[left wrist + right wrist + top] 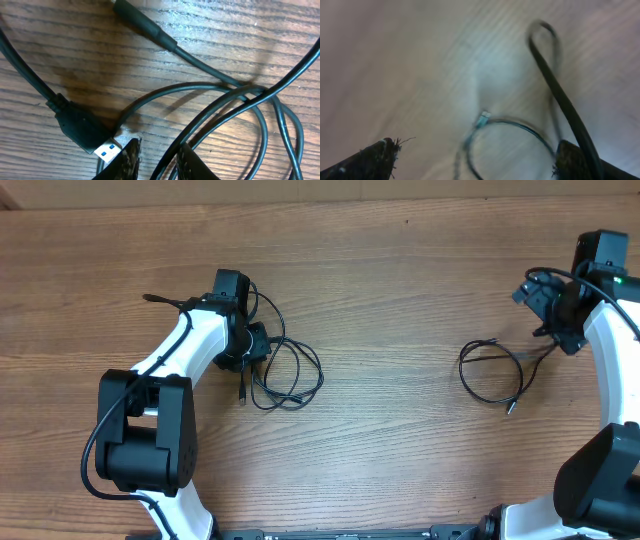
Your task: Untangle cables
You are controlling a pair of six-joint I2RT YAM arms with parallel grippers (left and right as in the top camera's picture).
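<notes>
- The left gripper (pixel 159 147) sits left of centre in the overhead view, low over the wooden table (pixel 390 270). In the left wrist view its two fingertips stand slightly apart at the bottom edge. Cable strands run through the gap, and nothing looks pinched.
- The tangled cables (pixel 200 85) lie just right of that gripper in loose, overlapping loops. Several strands cross one another right of centre in the left wrist view.
- A USB plug (pixel 82 127) with a bluish tip lies flat at the lower left of the left wrist view, just beside the left fingertip. A second, slimmer plug (pixel 142 22) lies at the top edge.
- A separate cable loop (pixel 515 123) lies well apart from the tangle, right of centre in the overhead view. One strand trails toward the right arm.
- The right gripper (pixel 475 146) is at the far right of the overhead view with its fingers spread wide. The right wrist view is blurred. A dark strand (pixel 560 95) runs past the lower-right finger, and I cannot tell whether it touches.
</notes>
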